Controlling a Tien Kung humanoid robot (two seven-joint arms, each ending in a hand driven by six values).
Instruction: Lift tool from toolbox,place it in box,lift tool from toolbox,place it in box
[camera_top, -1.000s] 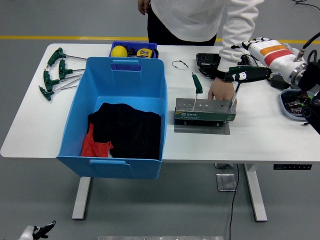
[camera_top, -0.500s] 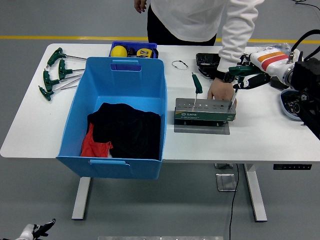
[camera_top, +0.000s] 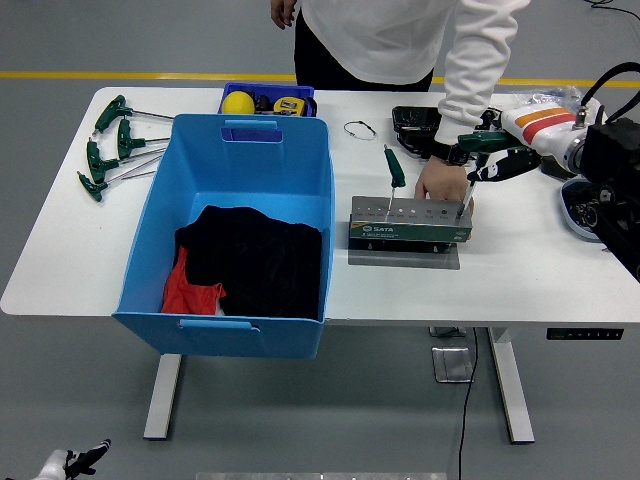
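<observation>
We have a single head view; it sits high on our side of the white table, facing forward and down; the whole tabletop and its legs fit in frame, so the view is distant; a person stands at the far edge, cropped at the top.

Right robot hand grips a tool standing in the toolbox (person's hand steadying).

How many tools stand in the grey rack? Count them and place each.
2. One green-handled tool stands near the rack's left end; the other tool stands at its right end, gripped by the right hand.
</observation>
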